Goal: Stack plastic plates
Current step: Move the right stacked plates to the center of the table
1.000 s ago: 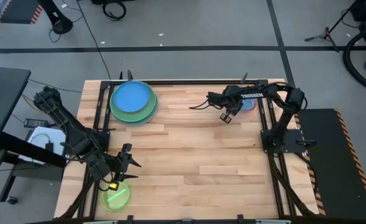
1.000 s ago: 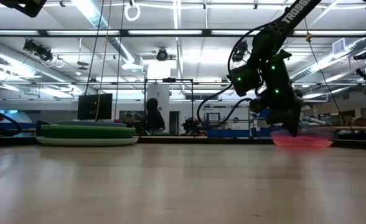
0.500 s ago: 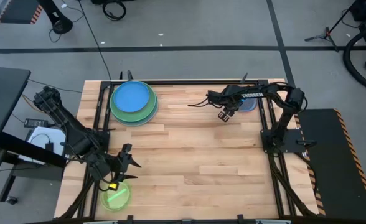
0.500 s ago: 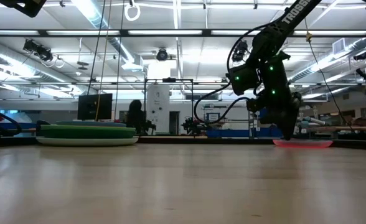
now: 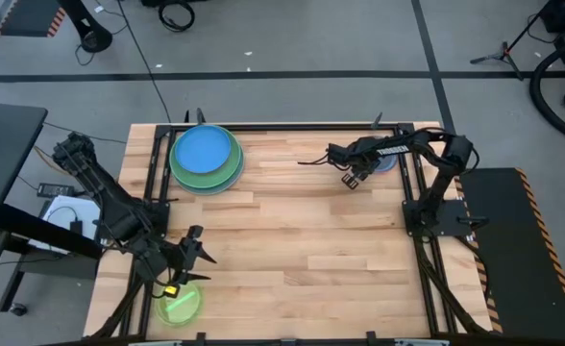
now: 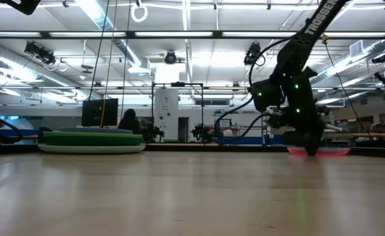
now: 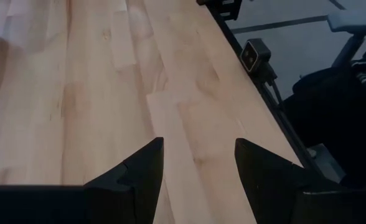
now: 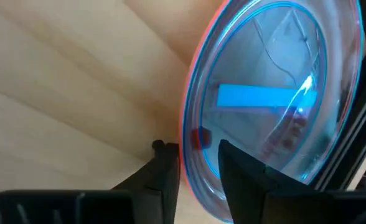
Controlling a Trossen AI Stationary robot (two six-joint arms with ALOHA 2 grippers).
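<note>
At the table's far right edge, the right gripper (image 8: 198, 163) straddles the rim of the small translucent teal plate (image 8: 276, 93) nested on a pink one (image 6: 318, 151), fingers narrowly parted; light, stiff and slick, it seems best pinched at that rim.

plate stack (image 5: 206, 157) — far-left | small plates (image 5: 385, 160) — far-right
</note>
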